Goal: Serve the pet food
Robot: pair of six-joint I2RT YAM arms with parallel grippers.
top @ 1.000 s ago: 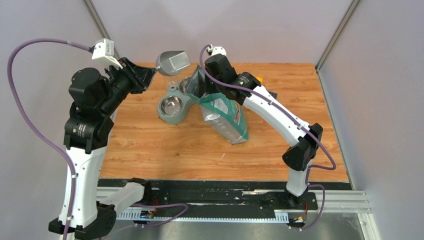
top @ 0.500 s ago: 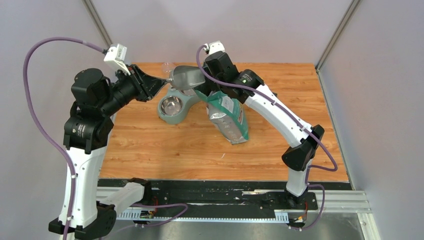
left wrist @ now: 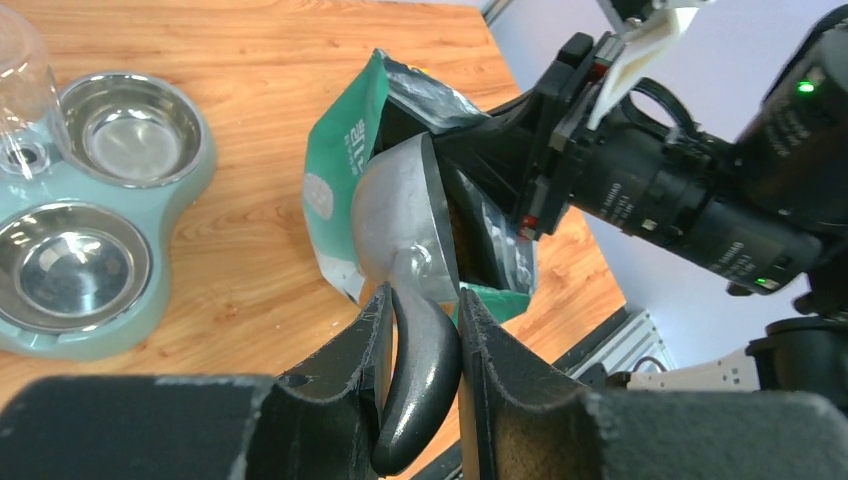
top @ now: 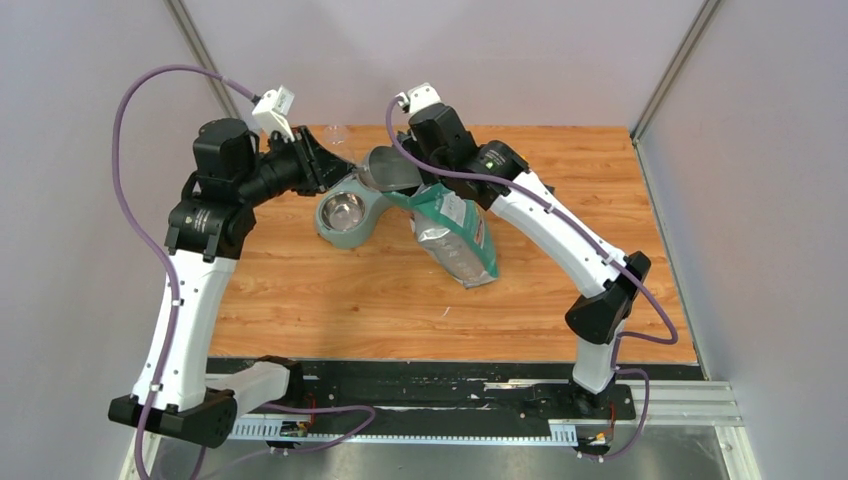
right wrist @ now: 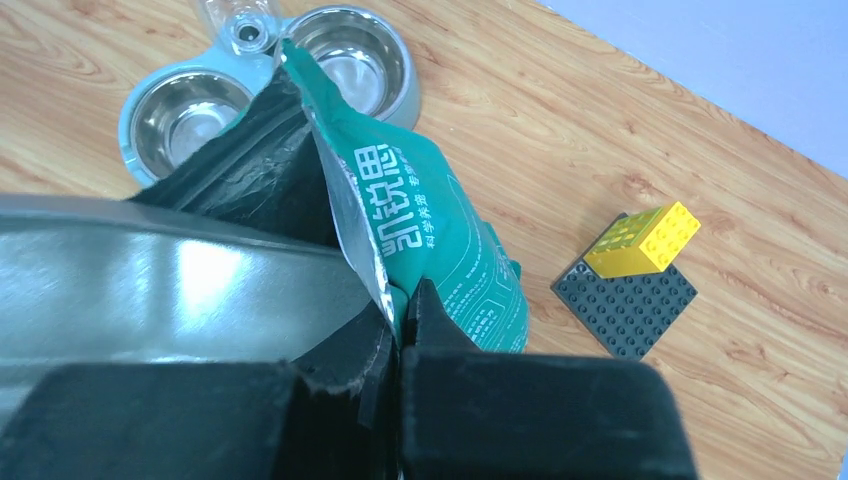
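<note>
My left gripper (left wrist: 420, 295) is shut on the dark handle of the grey metal scoop (left wrist: 400, 215). The scoop's bowl (top: 385, 165) is pushed into the open mouth of the green-and-white bag (top: 455, 235). My right gripper (right wrist: 405, 295) is shut on the bag's top rim (right wrist: 350, 200) and holds the mouth up and open. In the right wrist view the scoop (right wrist: 170, 285) fills the left side, inside the bag's dark mouth. The pet food is mostly hidden in the bag; a thin brown grainy strip (left wrist: 464, 222) shows beside the scoop's edge.
A teal double feeder (top: 330, 232) with two steel bowls (left wrist: 75, 270) and a clear bottle (left wrist: 20, 90) stands left of the bag, close under the left wrist. A dark studded plate (right wrist: 630, 305) with a yellow brick (right wrist: 645, 238) lies right of the bag.
The left arm has swung right and down, carrying the scoop from above the feeder into the bag's mouth. The right gripper has kept its grip on the bag's rim.
</note>
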